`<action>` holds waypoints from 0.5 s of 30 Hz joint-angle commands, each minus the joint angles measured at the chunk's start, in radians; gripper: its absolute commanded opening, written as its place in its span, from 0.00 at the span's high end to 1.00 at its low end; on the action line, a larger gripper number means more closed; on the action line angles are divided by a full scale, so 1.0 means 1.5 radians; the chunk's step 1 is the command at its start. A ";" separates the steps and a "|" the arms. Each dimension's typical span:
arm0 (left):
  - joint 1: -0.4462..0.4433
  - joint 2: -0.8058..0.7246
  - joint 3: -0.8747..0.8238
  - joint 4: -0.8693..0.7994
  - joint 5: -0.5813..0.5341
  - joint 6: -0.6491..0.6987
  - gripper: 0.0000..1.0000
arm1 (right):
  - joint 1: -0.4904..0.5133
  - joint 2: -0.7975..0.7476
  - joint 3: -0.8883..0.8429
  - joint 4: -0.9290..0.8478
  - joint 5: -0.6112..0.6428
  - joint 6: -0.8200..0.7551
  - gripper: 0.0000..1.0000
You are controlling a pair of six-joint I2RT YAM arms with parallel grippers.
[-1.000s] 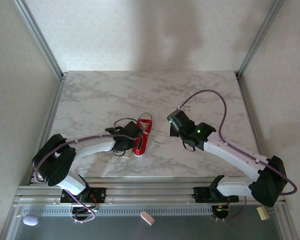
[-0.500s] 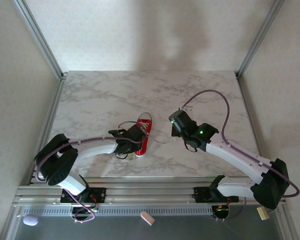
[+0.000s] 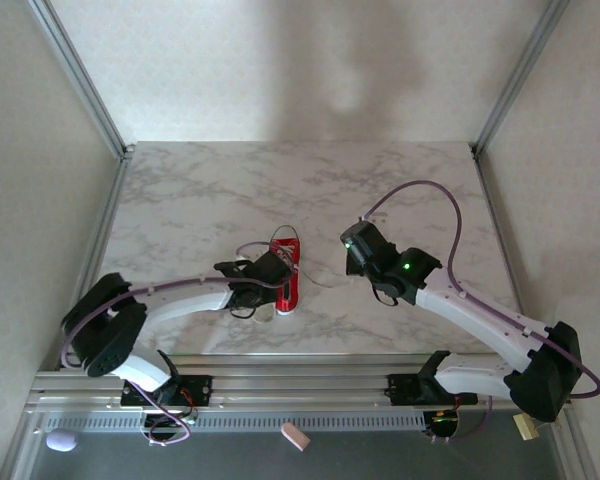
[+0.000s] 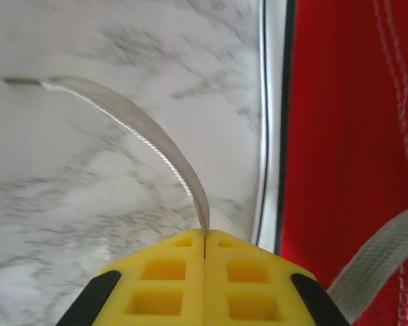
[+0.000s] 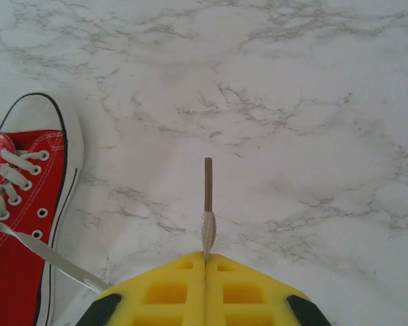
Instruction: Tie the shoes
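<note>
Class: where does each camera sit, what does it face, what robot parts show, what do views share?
Top external: above, behind the bases, looking down at the marble table; left arm, right arm.
Left wrist: low beside the red sneaker; left jaws shut on a lace.
Right wrist: faces the table; right jaws shut on a lace end.
All share the sneaker.

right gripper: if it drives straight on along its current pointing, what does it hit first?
Right gripper, shut on a lace end, has only bare marble table ahead; the sneaker sits off to the left of that line. Depth unclear, likely tabletop first.
</note>
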 commanded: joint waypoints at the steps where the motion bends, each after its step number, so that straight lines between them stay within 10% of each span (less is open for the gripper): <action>1: 0.030 -0.087 0.027 -0.060 -0.110 0.007 1.00 | 0.002 -0.013 0.048 0.032 -0.029 -0.061 1.00; 15: 0.168 -0.265 0.104 0.001 -0.088 0.175 1.00 | 0.003 -0.039 0.198 0.067 -0.176 -0.176 1.00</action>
